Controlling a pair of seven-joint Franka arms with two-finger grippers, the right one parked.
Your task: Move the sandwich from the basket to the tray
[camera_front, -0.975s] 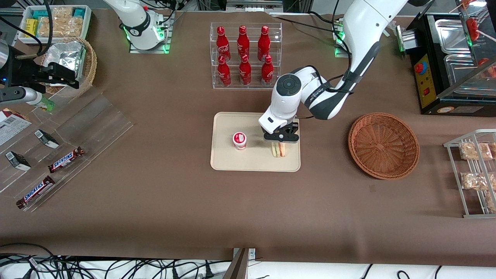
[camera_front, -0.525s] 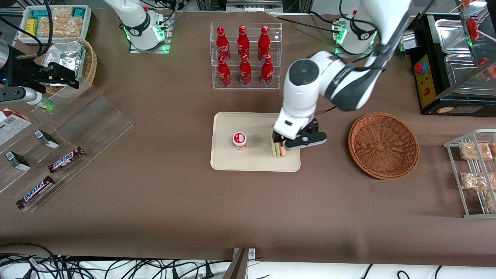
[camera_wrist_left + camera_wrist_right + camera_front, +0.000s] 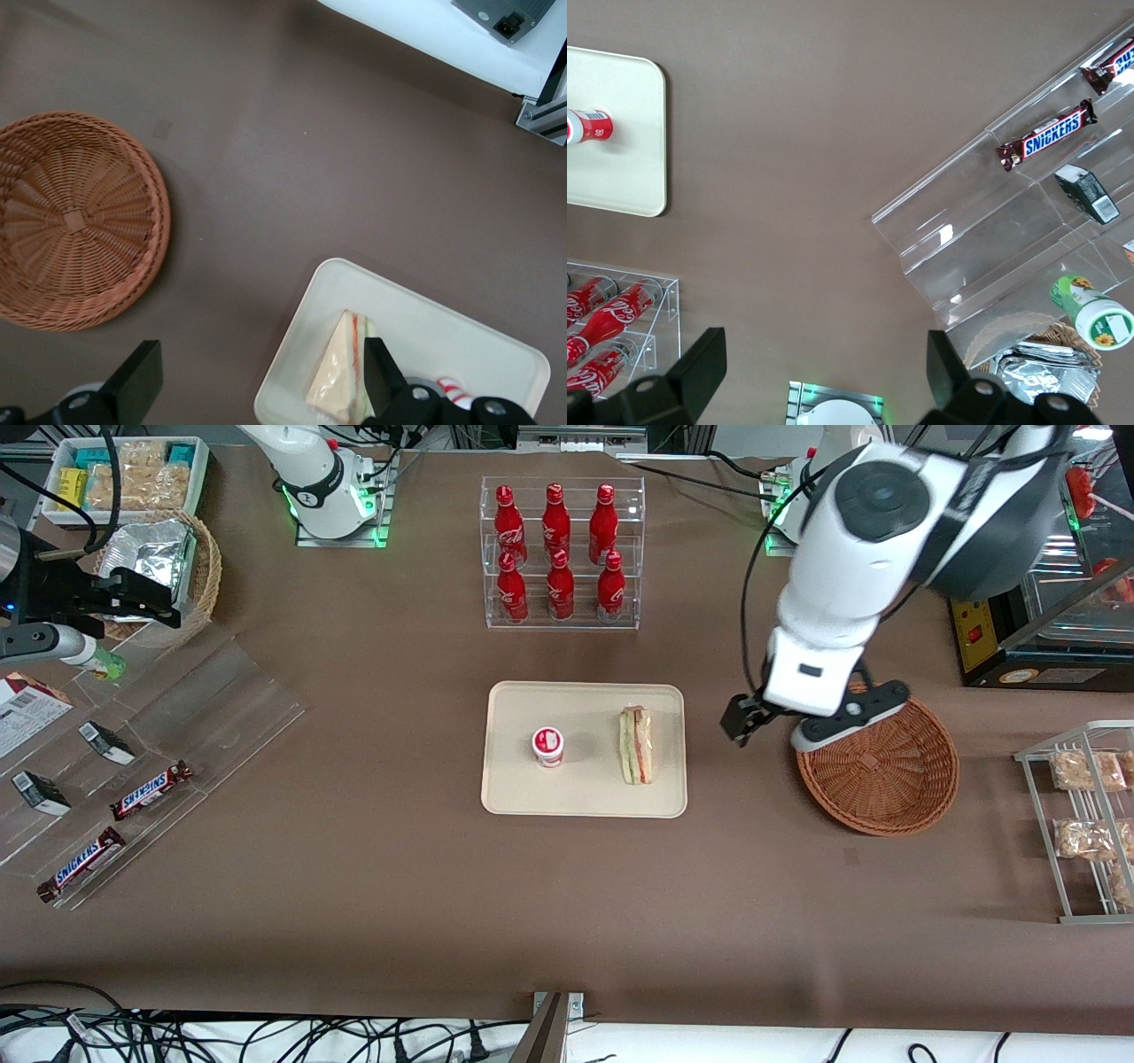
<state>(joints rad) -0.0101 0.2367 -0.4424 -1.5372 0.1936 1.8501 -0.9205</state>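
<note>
**A:** What else do you see on the table?

**B:** You've got a clear rack (image 3: 561,553) holding six red cola bottles (image 3: 555,518). A small red-lidded cup (image 3: 548,746) stands nearer the front camera than the rack.

**A:** And at the ends?

**B:** Parked arm's end: you see two Snickers bars (image 3: 151,790) on an acrylic display (image 3: 204,708), plus a foil-lined basket (image 3: 205,571). Working arm's end: a wire rack (image 3: 1041,753) of snack packs (image 3: 1079,771).

Woven wicker basket (image 3: 877,759), smooth matt plastic tray (image 3: 583,796), matt brown tablecloth (image 3: 372,868).
</note>
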